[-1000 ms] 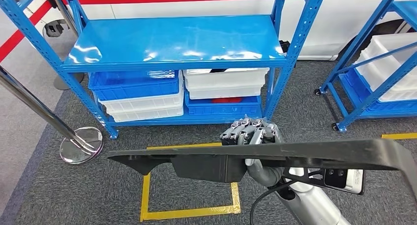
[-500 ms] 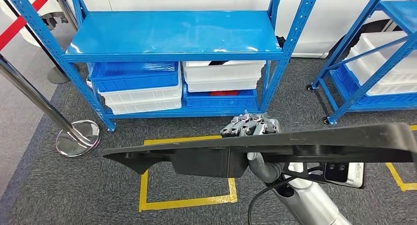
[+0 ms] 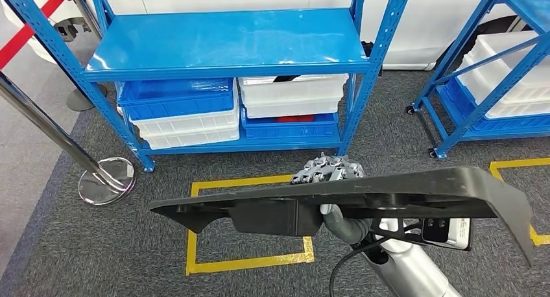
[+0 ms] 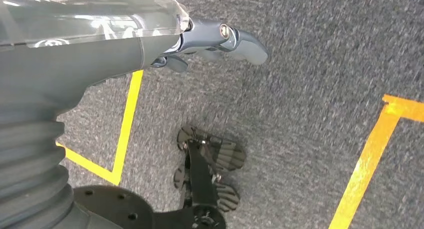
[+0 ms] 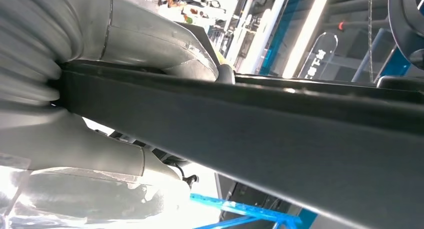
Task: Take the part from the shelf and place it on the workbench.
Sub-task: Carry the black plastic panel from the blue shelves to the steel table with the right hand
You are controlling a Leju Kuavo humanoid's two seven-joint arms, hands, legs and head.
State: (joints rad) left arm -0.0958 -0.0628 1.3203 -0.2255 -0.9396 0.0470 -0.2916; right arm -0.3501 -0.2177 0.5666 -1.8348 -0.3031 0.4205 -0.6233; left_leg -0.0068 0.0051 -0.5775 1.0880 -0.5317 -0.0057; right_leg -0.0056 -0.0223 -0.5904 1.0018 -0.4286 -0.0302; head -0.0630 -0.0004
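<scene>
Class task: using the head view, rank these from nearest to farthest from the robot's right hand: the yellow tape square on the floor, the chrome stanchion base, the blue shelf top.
1. Yellow tape square: just left of the right hand.
2. Chrome stanchion base: farther left, on the carpet.
3. Blue shelf top: farthest, ahead of the hand.

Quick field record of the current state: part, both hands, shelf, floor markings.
part: long black panel, held roughly level above the floor
right hand: grips the panel near its middle
left hand: holds nothing, hangs over grey carpet
shelf: blue rack, top level bare, bins below
floor markings: yellow tape square under the panel
</scene>
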